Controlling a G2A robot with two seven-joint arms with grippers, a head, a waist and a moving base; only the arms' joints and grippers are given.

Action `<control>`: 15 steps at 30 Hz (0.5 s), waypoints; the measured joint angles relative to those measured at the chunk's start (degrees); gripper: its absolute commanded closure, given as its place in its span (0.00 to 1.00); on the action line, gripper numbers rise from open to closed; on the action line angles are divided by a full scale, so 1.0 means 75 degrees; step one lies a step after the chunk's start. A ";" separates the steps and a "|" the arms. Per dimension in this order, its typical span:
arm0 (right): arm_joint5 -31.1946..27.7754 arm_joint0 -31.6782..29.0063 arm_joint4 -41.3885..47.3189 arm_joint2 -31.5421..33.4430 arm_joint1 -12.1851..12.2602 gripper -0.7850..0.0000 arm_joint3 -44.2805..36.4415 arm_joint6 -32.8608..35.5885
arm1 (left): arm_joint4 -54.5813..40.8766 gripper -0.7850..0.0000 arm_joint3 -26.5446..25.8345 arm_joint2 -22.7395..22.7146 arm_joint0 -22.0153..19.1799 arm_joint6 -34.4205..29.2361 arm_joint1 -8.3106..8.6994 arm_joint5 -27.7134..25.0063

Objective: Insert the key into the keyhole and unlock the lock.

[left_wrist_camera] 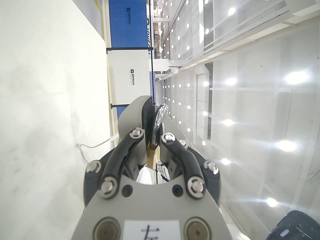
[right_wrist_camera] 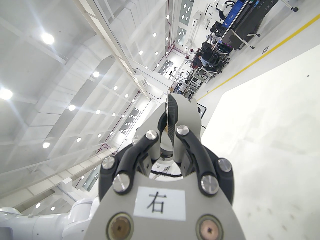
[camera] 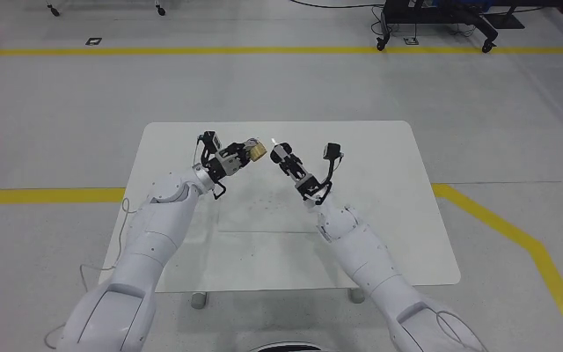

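Observation:
Above the middle of the white table (camera: 387, 194), my two grippers face each other a short gap apart. My left gripper (camera: 244, 155) is shut on a brass padlock (camera: 257, 151). In the left wrist view the padlock's silver shackle (left_wrist_camera: 159, 119) and brass body (left_wrist_camera: 150, 156) sit between the fingers of that gripper (left_wrist_camera: 155, 116). My right gripper (camera: 280, 155) is shut on a small key (camera: 275, 143), whose tip points toward the padlock. In the right wrist view the thin key (right_wrist_camera: 164, 119) is pinched between the pads of the gripper (right_wrist_camera: 168, 109).
The tabletop under both arms is bare white with faint scuffs. Yellow floor lines (camera: 264, 50) run behind and beside the table. A dark wheeled stand (camera: 440, 22) sits far off at the back right.

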 measured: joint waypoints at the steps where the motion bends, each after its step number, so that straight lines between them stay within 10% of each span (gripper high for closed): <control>1: 0.0210 -0.0177 0.0472 0.0020 0.0003 1.00 -0.0232 0.0338 | -0.0257 1.00 -0.0059 -0.0068 0.0097 0.0105 -0.0007 0.0264; 7: 0.2212 -0.1408 0.2197 0.0668 0.0269 1.00 -0.2217 0.1669 | -0.0634 1.00 -0.0180 -0.0162 0.0203 0.0084 0.0039 0.1745; 15: 0.4598 -0.2812 0.0823 0.0783 0.0470 1.00 -0.4781 0.0909 | -0.0196 1.00 -0.0358 0.0042 0.0236 0.0437 0.0029 0.2397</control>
